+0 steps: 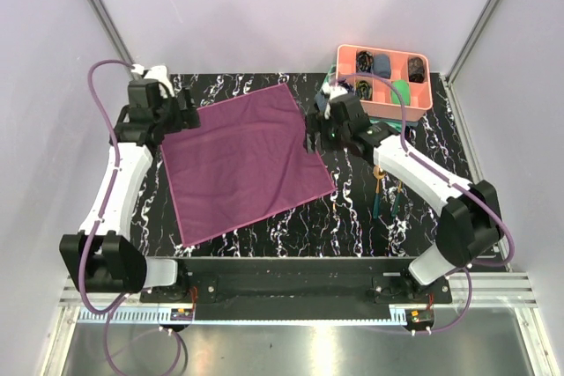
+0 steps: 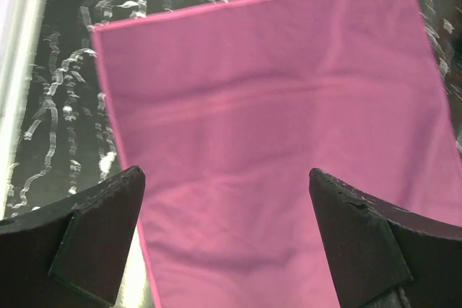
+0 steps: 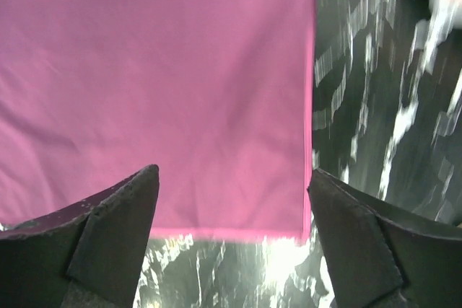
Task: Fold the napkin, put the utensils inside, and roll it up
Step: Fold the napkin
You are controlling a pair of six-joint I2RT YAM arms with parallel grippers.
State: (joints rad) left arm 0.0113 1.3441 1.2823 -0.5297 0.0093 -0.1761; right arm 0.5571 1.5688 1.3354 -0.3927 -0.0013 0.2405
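Black marble-patterned tabletop (image 1: 352,226) with white veins sits between pale walls. A plum-purple square cloth napkin (image 1: 247,160) lies flat and unfolded on it, turned slightly askew, between the two arms.

The left gripper (image 1: 187,114) hangs over the napkin's left edge near the far-left corner. Its jaws are spread wide, and the wrist view shows the cloth's hem running beside one finger (image 2: 101,229).

The right gripper (image 1: 313,136) hangs over the napkin's right edge, equally wide apart, with a cloth corner framed between its fingers (image 3: 115,229). Neither claw touches the fabric.

Two gold-headed utensils with dark teal handles (image 1: 379,200) lie right of the napkin, partly under the right arm. A coral plastic tray (image 1: 397,110) holding small rolls stands at the far right.
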